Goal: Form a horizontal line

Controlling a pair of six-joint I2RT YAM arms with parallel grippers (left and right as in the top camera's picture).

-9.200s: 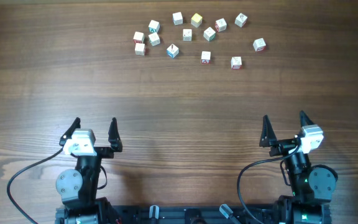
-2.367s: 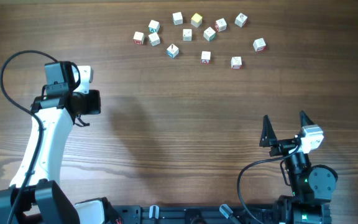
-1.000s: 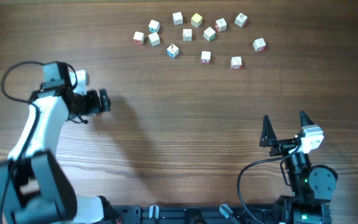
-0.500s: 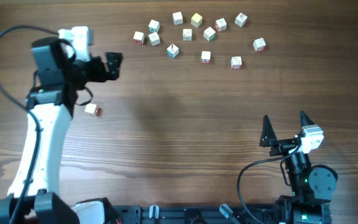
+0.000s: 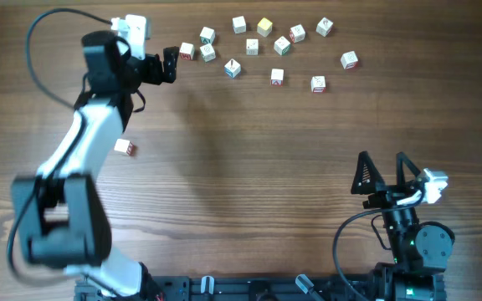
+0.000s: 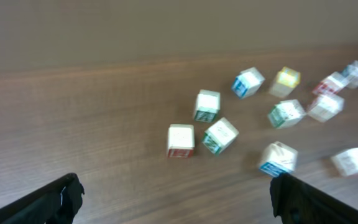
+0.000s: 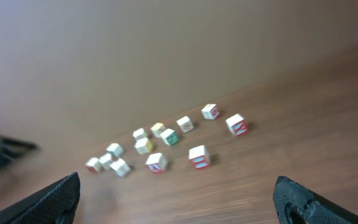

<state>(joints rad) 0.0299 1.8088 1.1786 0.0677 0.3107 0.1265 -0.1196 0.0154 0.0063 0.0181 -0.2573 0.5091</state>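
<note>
Left gripper (image 5: 171,64) swung up beside scattered cubes (image 5: 252,46) — lone cube (image 5: 125,148) well apart.

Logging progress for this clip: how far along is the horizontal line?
Done: little; a lone cube lies apart from the rest. In hand: the open left gripper hovers by the scattered cubes, holding nothing. Left: no row exists yet; the other cubes need lining up with the lone one.
</note>
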